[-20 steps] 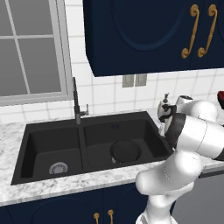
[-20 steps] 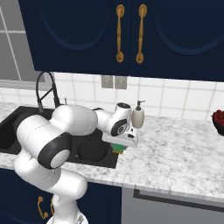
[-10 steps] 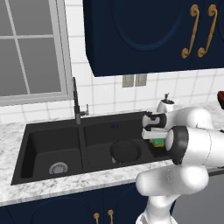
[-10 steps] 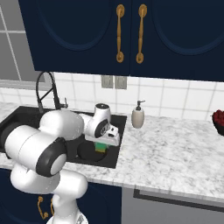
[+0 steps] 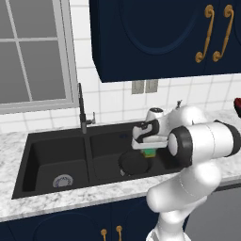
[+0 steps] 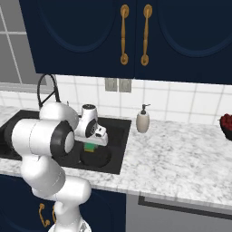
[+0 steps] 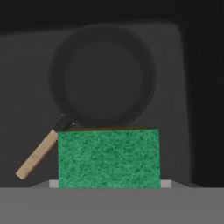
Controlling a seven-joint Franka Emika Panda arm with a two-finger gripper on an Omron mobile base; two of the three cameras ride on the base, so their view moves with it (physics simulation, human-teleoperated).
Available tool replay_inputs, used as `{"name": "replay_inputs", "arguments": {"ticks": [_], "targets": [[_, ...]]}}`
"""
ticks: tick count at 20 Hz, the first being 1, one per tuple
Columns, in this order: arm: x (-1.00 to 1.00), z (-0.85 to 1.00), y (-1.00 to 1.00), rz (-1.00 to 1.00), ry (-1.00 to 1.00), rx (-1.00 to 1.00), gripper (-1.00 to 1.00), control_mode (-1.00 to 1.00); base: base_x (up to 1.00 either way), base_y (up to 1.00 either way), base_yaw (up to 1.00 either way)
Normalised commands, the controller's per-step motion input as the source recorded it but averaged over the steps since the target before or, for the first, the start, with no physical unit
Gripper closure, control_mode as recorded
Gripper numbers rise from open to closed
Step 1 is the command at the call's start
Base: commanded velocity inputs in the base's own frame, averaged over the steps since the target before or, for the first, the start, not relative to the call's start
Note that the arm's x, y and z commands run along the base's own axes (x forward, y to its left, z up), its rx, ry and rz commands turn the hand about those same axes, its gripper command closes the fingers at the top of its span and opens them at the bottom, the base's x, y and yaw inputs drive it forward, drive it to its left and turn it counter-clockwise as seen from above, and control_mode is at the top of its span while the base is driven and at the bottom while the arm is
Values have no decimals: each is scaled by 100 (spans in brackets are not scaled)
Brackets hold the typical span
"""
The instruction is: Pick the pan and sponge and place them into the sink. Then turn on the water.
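The black pan [image 5: 134, 164] lies flat in the right basin of the black sink [image 5: 56, 155], its wooden handle [image 7: 37, 155] pointing away from the bowl. My gripper [image 5: 149, 148] hangs just above the pan's right side, shut on the green-topped sponge [image 5: 149, 152]. From the right base, the sponge [image 6: 90, 147] sits in the gripper [image 6: 93, 143] over the pan [image 6: 97, 158]. In the hand view the sponge [image 7: 108, 158] spans the space between my fingers, with the pan [image 7: 103, 74] below it. The arched black faucet [image 5: 83, 110] stands behind the divider; no stream shows.
A beige soap dispenser [image 6: 143, 120] stands on the marble counter right of the sink [image 6: 118, 136]. A bowl of red fruit [image 6: 225, 124] is at the far right. Dark wall cabinets hang overhead, and a window is behind the left basin.
The arm has swung left from the counter near the soap dispenser to over the right basin, carrying the sponge with it. The pan has stayed still.
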Motion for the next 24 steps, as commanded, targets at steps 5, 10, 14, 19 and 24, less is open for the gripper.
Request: {"name": "replay_inputs", "arguments": {"ticks": [5, 10, 14, 19, 24], "targets": [[32, -32, 35, 2, 0, 0, 100, -100, 0, 0, 0], [45, -26, 23, 0, 0, 0, 100, -100, 0, 0, 0], [46, -35, 0, 1, 0, 0, 100, -100, 0, 0, 0], [61, -30, 0, 0, 0, 0, 100, -100, 0, 0, 0], [24, -45, 0, 2, 0, 0, 100, -100, 0, 0, 0]]}}
